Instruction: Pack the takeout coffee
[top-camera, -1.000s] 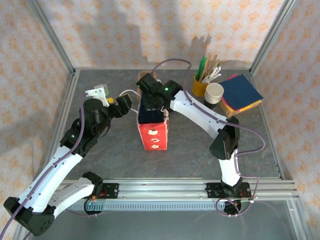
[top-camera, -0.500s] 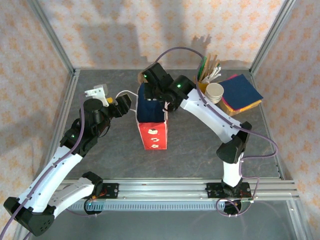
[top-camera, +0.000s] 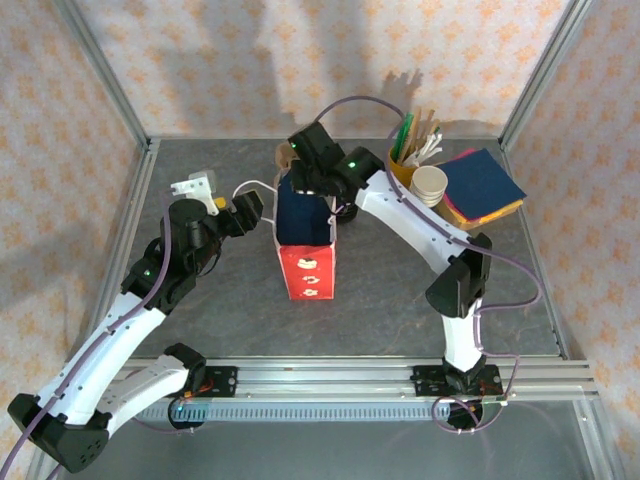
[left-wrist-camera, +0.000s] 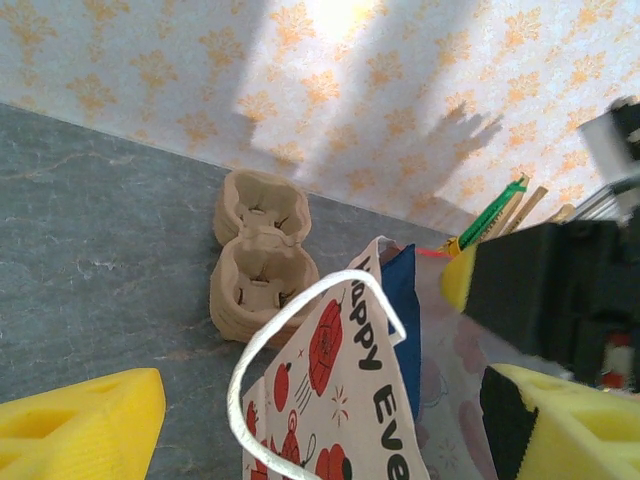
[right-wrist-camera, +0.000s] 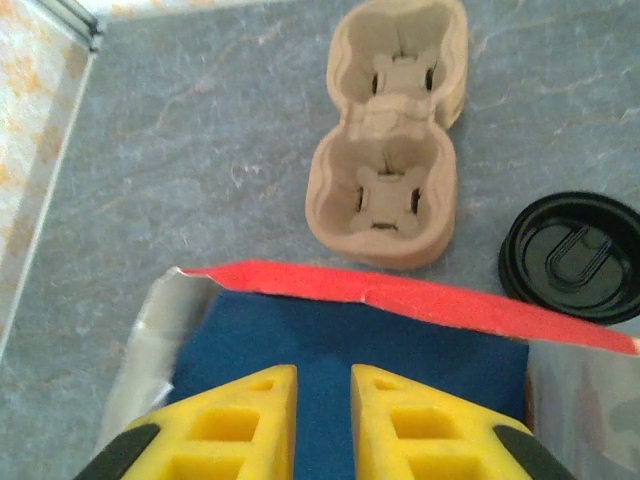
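Nearest the arm bases, the left gripper (left-wrist-camera: 320, 405) hangs at the left side of the red paper gift bag (top-camera: 305, 268), its yellow fingers (left-wrist-camera: 85, 420) spread wide and grasping nothing, with the bag's white cord handle (left-wrist-camera: 290, 320) looping up between them. The bag stands upright on the grey table (top-camera: 400, 300) with a dark blue sheet (right-wrist-camera: 350, 345) inside it. The right gripper (right-wrist-camera: 322, 372) hovers over the bag's open mouth, its fingers drawn nearly together with only a narrow slit between them, and nothing clasped. The takeout coffee (right-wrist-camera: 575, 255) stands on the table outside the bag, just past its far rim, black lid up. Beside it lies a two-cup pulp carrier (right-wrist-camera: 390, 180). Farther right are a yellow cup of sticks and straws (top-camera: 402, 170), a stack of white cups (top-camera: 430, 185) and a pile of napkins (top-camera: 483, 185).
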